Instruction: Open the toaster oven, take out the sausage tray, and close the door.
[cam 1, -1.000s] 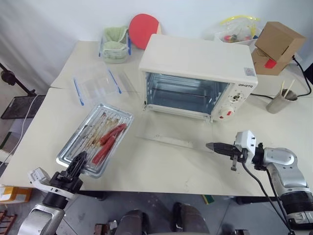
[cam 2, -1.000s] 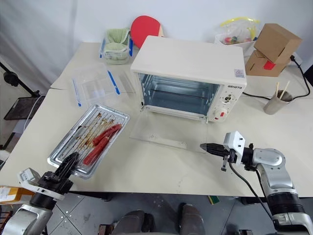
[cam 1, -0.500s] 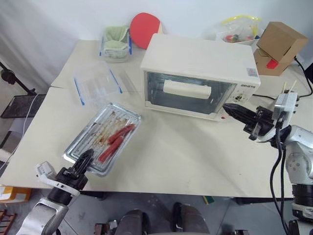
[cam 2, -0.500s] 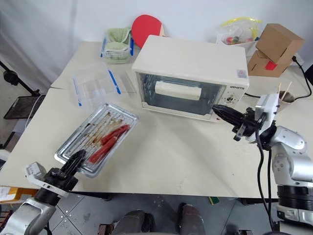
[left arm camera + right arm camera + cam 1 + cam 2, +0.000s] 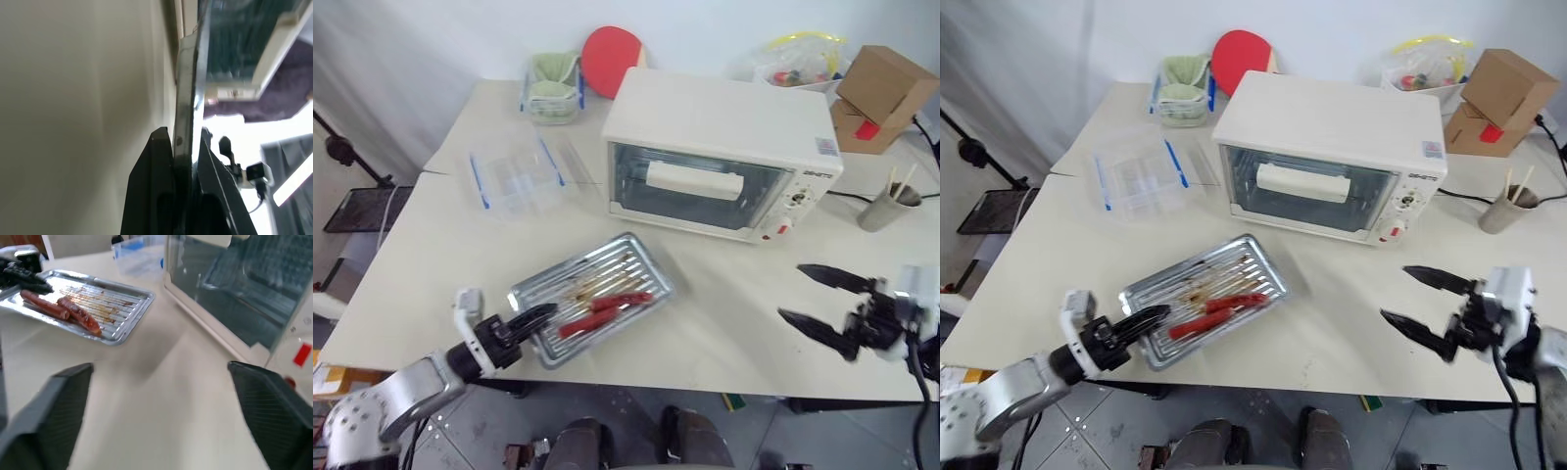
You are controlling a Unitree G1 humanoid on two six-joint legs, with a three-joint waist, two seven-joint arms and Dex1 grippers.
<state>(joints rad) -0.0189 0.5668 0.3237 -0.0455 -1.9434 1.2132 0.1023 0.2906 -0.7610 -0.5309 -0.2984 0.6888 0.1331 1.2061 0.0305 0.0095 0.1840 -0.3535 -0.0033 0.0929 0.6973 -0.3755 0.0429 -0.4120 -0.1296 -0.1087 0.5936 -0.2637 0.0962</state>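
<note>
The cream-white toaster oven stands at the back of the table, its glass door closed with the bar handle across it. The silver sausage tray lies on the table in front of the oven, toward the left, with red sausages on its greasy ridged base. My left gripper is shut on the tray's near-left rim, one finger on each side of it. My right gripper hovers open to the right of the tray, in front of the oven's knob panel, with nothing between its fingers.
A clear plastic container with blue clips lies left of the oven. Behind are a green-filled container and a red paddle. A cardboard box and a cup with sticks stand at the right. The table's front edge runs just below both grippers.
The oven door went from open to closed. My right gripper pulled back from the oven and opened. My left gripper swung the tray to the right and turned it.
</note>
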